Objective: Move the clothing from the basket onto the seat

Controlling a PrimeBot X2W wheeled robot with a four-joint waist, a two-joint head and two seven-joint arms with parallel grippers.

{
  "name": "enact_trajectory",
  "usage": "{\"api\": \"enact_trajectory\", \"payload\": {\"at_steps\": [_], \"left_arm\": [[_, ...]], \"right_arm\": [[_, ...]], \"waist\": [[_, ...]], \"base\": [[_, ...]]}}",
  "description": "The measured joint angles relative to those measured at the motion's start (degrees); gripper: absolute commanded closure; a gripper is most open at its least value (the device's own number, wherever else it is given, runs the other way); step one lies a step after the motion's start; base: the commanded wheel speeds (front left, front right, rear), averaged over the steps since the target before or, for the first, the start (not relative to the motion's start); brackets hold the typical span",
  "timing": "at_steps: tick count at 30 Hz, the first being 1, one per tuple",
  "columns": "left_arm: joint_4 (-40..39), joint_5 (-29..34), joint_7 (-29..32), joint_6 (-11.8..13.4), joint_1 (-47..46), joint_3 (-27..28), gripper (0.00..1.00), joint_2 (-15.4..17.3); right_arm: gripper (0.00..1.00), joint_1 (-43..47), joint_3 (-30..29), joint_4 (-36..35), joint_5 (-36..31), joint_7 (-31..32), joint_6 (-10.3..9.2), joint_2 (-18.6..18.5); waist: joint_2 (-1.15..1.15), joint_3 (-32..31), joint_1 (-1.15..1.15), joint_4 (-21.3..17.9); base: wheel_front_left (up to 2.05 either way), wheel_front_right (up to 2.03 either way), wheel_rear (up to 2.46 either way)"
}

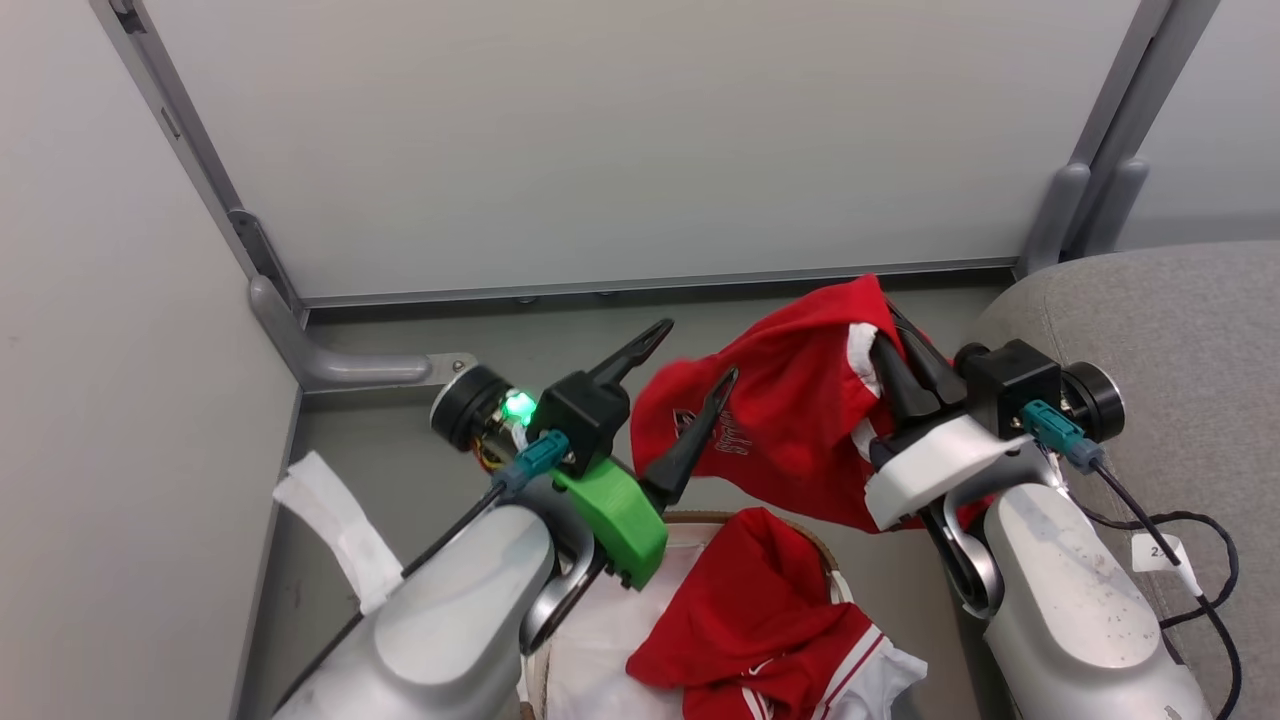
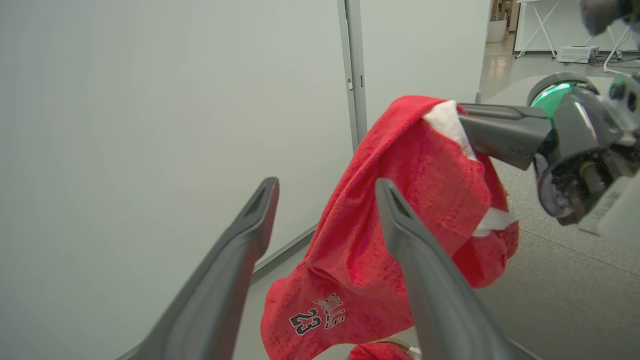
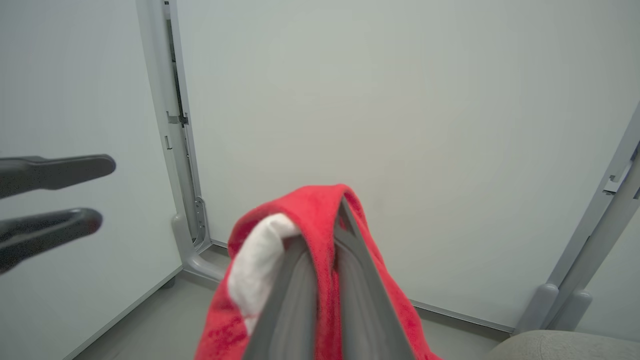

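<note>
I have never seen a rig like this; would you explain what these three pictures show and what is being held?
This is a two-armed robot. One picture looks down from its head; the other two look along each arm's fingers. The right arm's jaws are shut on a red jersey, hanging above the basket. The left arm's jaws stand open, gripping nothing. A second red garment lies in the basket on its white liner. The grey seat is at the right.
</note>
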Motion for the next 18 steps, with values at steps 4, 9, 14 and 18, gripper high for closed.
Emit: {"api": "enact_trajectory", "payload": {"at_steps": [4,9,14,18], "left_arm": [[-0.9,0.8,0.0,-0.3,5.7,3.1,0.00,-0.5],[-1.4,2.6,-0.1,-0.8,10.9,7.2,0.00,-1.1],[-1.9,4.3,-0.1,-0.9,14.2,9.7,0.00,-1.6],[-2.3,5.4,-0.1,-1.1,15.5,10.9,0.00,-2.4]], "right_arm": [[1.00,1.4,-1.5,-1.0,-1.0,0.0,0.00,0.0],[1.00,2.7,-3.3,-2.1,-1.6,0.0,0.00,0.0],[1.00,3.5,-4.5,-2.7,-2.0,0.0,0.00,0.0],[1.00,4.2,-5.7,-3.2,-2.6,0.0,0.00,0.0]], "waist": [[0.00,0.4,0.00,-0.2],[0.00,0.7,0.00,-0.8],[0.00,0.9,0.00,-1.3],[0.00,1.0,0.00,-1.5]], "base": [[0.00,0.00,0.00],[0.00,0.00,0.00],[0.00,0.00,0.00],[0.00,0.00,0.00]]}}
